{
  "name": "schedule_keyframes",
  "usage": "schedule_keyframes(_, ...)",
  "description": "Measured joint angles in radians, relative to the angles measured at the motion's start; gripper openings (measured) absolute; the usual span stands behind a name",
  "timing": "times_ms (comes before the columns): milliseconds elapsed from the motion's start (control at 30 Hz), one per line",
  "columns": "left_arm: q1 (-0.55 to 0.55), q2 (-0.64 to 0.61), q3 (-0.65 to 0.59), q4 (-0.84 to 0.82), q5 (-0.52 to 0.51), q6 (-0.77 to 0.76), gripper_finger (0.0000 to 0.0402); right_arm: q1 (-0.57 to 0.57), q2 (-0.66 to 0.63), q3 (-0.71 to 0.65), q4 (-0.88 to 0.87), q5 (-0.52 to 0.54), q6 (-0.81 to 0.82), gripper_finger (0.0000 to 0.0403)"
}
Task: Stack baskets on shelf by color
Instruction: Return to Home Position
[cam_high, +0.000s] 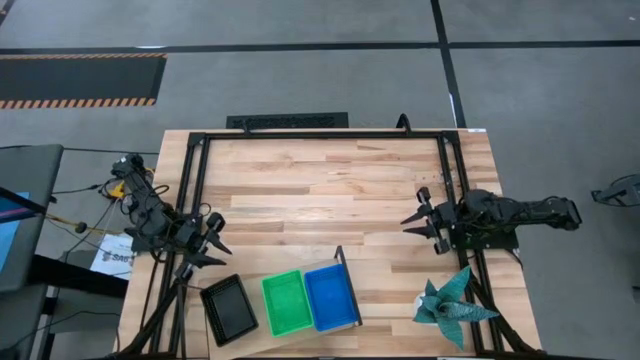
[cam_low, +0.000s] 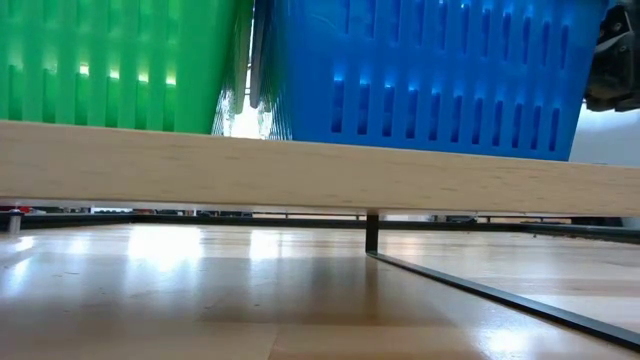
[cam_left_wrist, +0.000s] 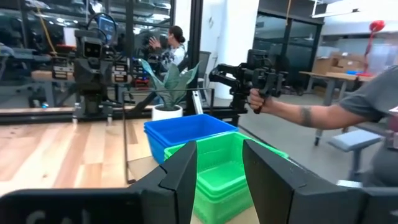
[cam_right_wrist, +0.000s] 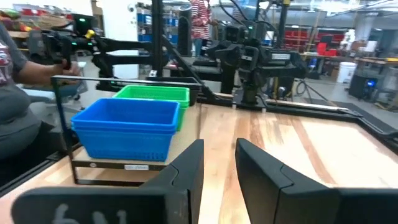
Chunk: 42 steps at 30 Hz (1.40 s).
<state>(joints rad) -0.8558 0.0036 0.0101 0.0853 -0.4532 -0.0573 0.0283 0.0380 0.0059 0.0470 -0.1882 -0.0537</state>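
Blue, green and black plastic now stand sorted in one row at the near edge of the bench (cam_high: 320, 190). The blue baskets (cam_high: 330, 297) are nested at the right end of the shelf (cam_low: 300, 170), beside its thin black upright. The green baskets (cam_high: 285, 302) touch them on the left, and the black baskets (cam_high: 230, 307) sit just beyond, turned slightly askew. No loose basket shows anywhere on the bench, so the stacking appears finished. Whether each pile holds three cannot be counted, nor whether the black pile rests fully on the plank.

The left end effector (cam_left_wrist: 219, 149) hovers just beyond the black pile, its fingers parted and nothing between them. The right end effector (cam_right_wrist: 219, 144) hangs well apart over the bench's right side, also partly open and empty. Judging by that, only parking the arms remains.

A teal-leaved potted plant stands near the right corner. A small label (cam_right_wrist: 140, 167) on the shelf's front edge and a printed sheet (cam_high: 113, 258) left of the bench carry writing too small to read.
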Motion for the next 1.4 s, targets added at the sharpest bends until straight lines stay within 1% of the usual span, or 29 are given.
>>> schedule_keyframes(100, 0.000, 0.000, 0.000, 0.000, -0.024, 0.028, 0.0118, -0.006, 0.000, 0.000, -0.005, 0.033, 0.000, 0.0118)
schedule_keyframes(200, 0.000, 0.000, 0.000, 0.001, -0.039, 0.030, 0.0118, -0.005, 0.000, 0.000, -0.005, 0.036, 0.000, 0.0118)
schedule_keyframes(333, 0.000, 0.000, 0.000, 0.002, -0.041, -0.062, 0.0118, -0.005, 0.000, 0.000, -0.005, 0.036, 0.000, 0.0118)
schedule_keyframes(433, 0.000, 0.000, -0.001, 0.002, -0.041, -0.089, 0.0118, -0.005, 0.000, -0.001, -0.005, 0.035, 0.000, 0.0118)
schedule_keyframes(1400, 0.000, 0.000, -0.002, 0.002, -0.041, -0.093, 0.0118, -0.005, 0.000, -0.001, -0.003, 0.034, 0.001, 0.0118)
